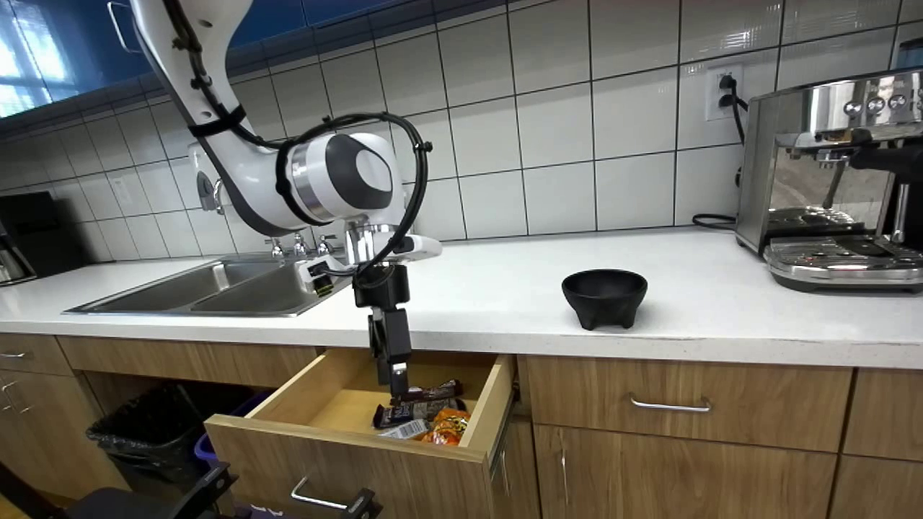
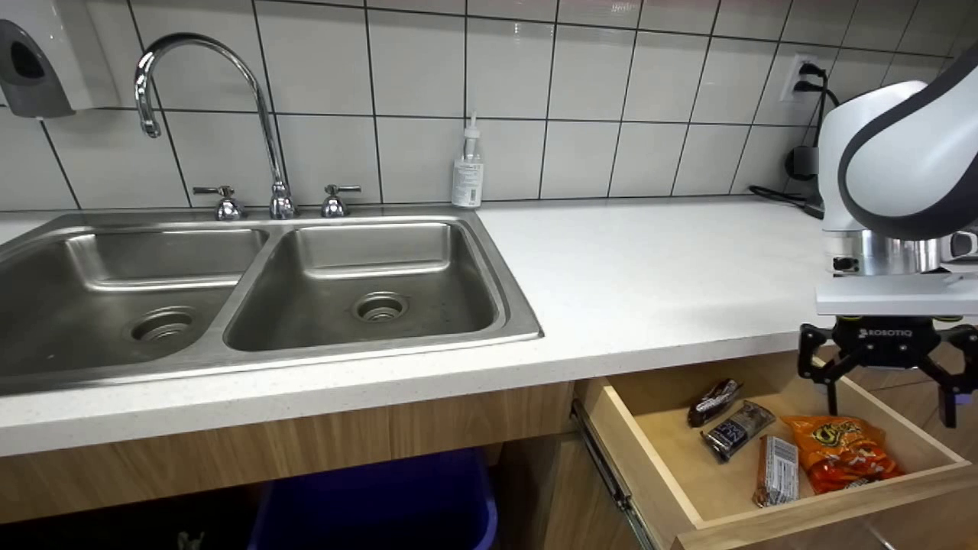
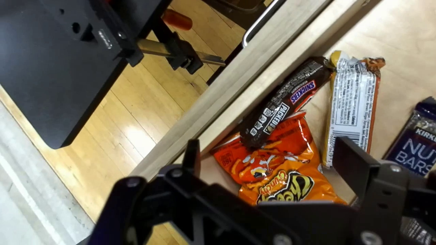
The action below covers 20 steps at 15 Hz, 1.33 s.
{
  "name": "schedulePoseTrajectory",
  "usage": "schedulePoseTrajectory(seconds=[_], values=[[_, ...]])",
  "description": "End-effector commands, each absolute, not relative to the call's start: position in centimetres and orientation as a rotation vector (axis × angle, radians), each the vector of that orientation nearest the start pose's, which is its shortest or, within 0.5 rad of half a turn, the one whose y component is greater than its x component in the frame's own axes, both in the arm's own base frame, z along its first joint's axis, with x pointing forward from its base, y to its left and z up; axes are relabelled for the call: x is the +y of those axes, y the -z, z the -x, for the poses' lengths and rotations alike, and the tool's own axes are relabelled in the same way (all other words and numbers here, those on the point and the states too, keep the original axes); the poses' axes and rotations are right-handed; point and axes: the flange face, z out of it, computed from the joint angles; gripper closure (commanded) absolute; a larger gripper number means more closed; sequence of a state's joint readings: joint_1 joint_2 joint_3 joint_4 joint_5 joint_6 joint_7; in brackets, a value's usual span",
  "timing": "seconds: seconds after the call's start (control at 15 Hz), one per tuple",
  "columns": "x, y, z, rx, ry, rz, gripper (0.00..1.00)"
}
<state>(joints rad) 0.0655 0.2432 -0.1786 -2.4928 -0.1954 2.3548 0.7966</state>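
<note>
My gripper [image 3: 269,149] stands open with its fingers spread and nothing between them; in an exterior view the gripper [image 2: 890,418] hangs pointing down over the pulled-out wooden drawer [image 1: 346,454]. Nearest below it lies an orange Cheetos bag [image 3: 289,170], its lower part hidden by the gripper in the wrist view. A brown Snickers bar [image 3: 289,97] rests across the bag's top end, beside the drawer's front wall. To the right lies a white-labelled bar [image 3: 352,98] with a barcode. Farther right is a dark nut bar [image 3: 417,146], cut off by the frame. Another dark-wrapped bar [image 2: 714,402] lies deeper inside.
The white counter edge [image 1: 649,344] overhangs the drawer's back. On the counter are a black bowl [image 1: 604,297], an espresso machine [image 1: 851,180] and a double sink [image 2: 527,321]. A black-lined bin [image 1: 155,432] stands beside the drawer. A black tabletop [image 3: 51,78] with clamps faces the drawer front.
</note>
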Motion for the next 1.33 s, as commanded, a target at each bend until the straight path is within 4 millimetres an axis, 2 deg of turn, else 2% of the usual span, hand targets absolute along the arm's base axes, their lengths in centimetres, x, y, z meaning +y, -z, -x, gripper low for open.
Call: schedulePoseTrajectory(seconds=[0.0, 0.13, 0.2, 0.27, 0.73, 1.27], values=[[-5.3, -17.6, -41.7, 1.087, -0.565, 3.184, 0.0], [-5.5, -17.3, -42.0, 1.013, -0.586, 3.191, 0.0], [-6.0, -17.3, -42.5, 1.011, -0.613, 3.18, 0.0], [-5.3, -16.8, -42.1, 1.07, -0.563, 3.18, 0.0], [-5.8, -16.8, -42.2, 1.042, -0.577, 3.183, 0.0], [-4.5, -16.8, -41.7, 0.578, -0.604, 3.191, 0.0]])
